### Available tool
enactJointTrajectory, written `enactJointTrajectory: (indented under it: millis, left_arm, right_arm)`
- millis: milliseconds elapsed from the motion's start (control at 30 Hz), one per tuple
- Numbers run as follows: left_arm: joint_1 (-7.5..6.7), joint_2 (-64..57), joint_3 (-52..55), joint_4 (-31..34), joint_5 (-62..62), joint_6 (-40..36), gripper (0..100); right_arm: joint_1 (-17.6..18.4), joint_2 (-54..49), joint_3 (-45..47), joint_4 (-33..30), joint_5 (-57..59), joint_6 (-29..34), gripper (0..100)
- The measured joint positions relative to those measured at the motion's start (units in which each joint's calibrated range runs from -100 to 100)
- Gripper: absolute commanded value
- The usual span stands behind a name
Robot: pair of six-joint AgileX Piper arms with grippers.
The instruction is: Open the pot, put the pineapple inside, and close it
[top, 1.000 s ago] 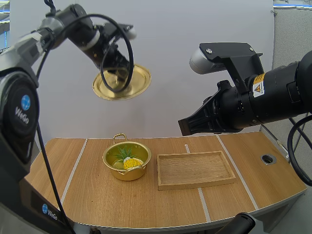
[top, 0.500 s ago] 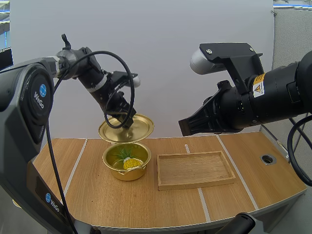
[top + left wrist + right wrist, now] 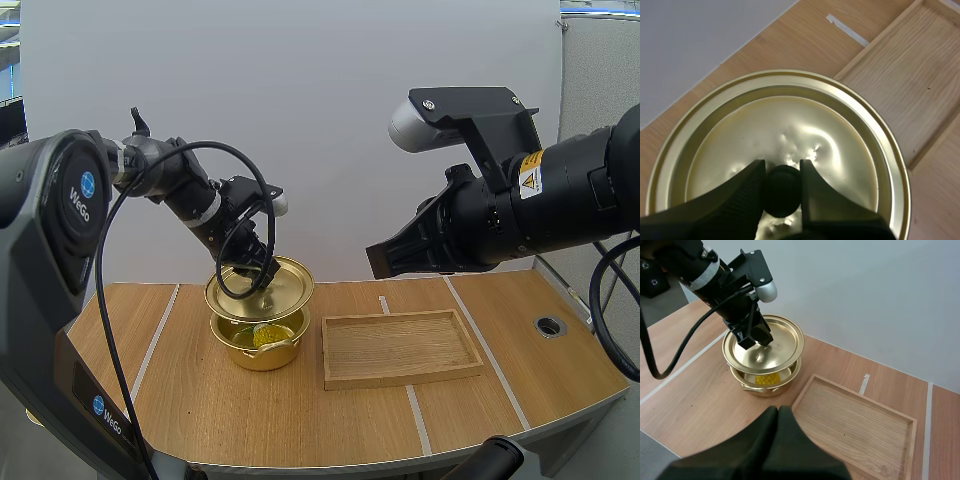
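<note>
**Hovering the lid just above the pot, pineapple already inside**

Reaching in from the left of the pot with the left arm, wrist pitched steeply down. Clamping the black knob (image 3: 782,190) at the middle of the gold lid (image 3: 285,285) with the left gripper (image 3: 258,275). Hanging that lid squarely over the pot (image 3: 262,352), seemingly a touch tilted, leaving a gap on the pot's near side. Showing the yellow pineapple (image 3: 265,335) through that gap, lying in the pot on the desk (image 3: 200,400). Judging the coming move as a short, straight drop, with some levelling needed to seat the lid all round. Leaving the wooden tray (image 3: 400,348) empty just right of the pot. Holding the right gripper (image 3: 777,412) high and well right of the pot, fingers pressed together on nothing.
</note>
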Motion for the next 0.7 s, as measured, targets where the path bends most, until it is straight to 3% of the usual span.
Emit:
enactJointTrajectory:
  millis: [700]
  left_arm:
    - [0.00, 9.79, 0.42, -1.42, -3.82, 2.06, 0]
  right_arm:
    - [0.00, 0.00, 0.00, 0.00, 0.00, 0.00, 0]
